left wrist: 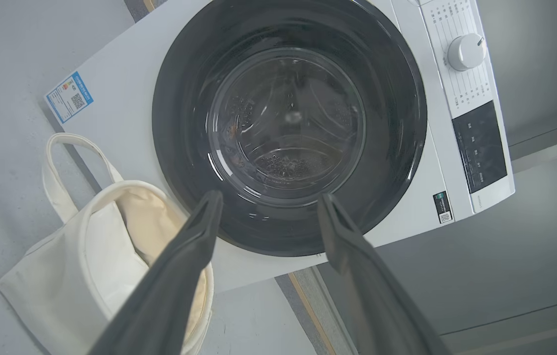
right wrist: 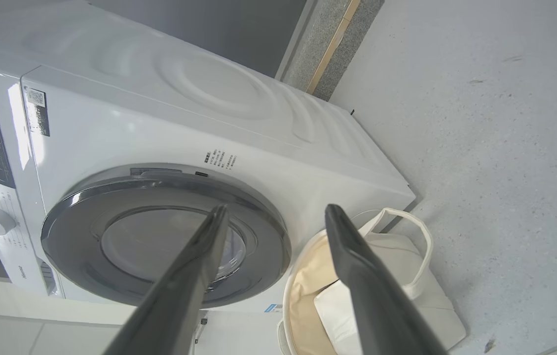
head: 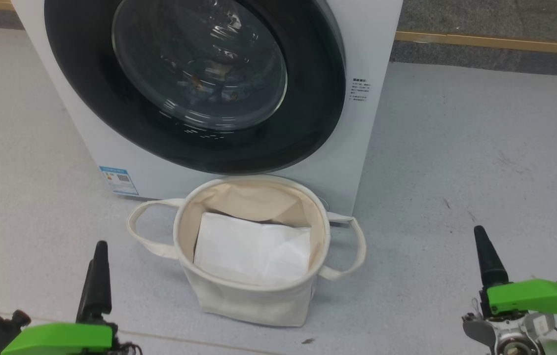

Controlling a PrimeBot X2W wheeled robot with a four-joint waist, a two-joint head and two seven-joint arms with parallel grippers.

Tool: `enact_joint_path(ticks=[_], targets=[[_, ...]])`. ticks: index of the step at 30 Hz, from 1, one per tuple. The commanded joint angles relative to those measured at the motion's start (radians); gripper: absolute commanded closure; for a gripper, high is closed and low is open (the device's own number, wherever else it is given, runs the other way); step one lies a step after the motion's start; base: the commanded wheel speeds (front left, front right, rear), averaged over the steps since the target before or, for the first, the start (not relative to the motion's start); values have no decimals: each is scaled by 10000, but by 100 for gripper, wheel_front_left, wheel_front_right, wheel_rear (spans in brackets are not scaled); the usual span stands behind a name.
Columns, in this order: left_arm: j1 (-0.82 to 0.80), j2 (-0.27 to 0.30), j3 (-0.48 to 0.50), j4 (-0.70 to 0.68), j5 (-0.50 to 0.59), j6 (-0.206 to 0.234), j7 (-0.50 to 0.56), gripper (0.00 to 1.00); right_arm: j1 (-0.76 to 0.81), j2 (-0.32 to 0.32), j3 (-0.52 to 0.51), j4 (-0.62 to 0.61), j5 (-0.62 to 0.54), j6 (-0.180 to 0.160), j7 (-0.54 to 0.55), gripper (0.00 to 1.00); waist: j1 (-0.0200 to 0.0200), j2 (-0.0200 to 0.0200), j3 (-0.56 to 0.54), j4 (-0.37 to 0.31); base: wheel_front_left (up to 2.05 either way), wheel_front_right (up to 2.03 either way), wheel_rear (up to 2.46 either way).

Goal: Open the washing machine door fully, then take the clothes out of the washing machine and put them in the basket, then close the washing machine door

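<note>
The white washing machine (head: 368, 44) stands ahead with the washing machine door (head: 78, 74) lying shut against its front, black rim around a clear glass bowl. Behind the glass a small orange-brown patch (head: 194, 85) shows; the rest of the clothes is hidden. The cream basket (head: 251, 305) sits on the floor right in front of the washer, below the door. My left gripper (head: 99, 254) is low at the left of the basket, and its wrist view shows it open and empty (left wrist: 268, 197), facing the door (left wrist: 184, 98). My right gripper (head: 485, 256) is at the right, open and empty (right wrist: 276, 209).
A white folded sheet (head: 251, 251) lies inside the basket. Its loop handles (head: 135, 231) stick out to both sides. The control panel and round knob (left wrist: 464, 52) sit along the washer's top. Grey floor (head: 480, 162) spreads to the right, ending at a wall strip (head: 495, 42).
</note>
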Motion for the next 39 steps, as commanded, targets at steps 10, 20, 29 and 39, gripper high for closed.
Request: enact_joint_path(ticks=[10, 20, 29, 39], targets=[[-629, 399, -601, -1073, 2511, 110, -409, 0, -931, -281, 630, -471, -1775, 2, -414, 0, -1, 0, -69, 69, 0, 0, 0], [-757, 925, -1255, -1390, 3971, 634, -672, 0, -1293, -324, 949, -505, -3144, 2, -678, 0, -1, 0, -67, 108, 0, 0, 0], [-1021, 1571, -2041, -1474, 5368, 1307, -965, 0, -1595, -322, 1249, -740, -4618, 2, -971, 0, -1, 0, 44, 154, 0, 0, 0], [-1269, 1997, -2745, -1212, 6462, 1728, -1257, 0, -1843, -317, 1544, -442, -6086, 2, -1263, 0, -1, 0, 37, 189, 0, 0, 0]])
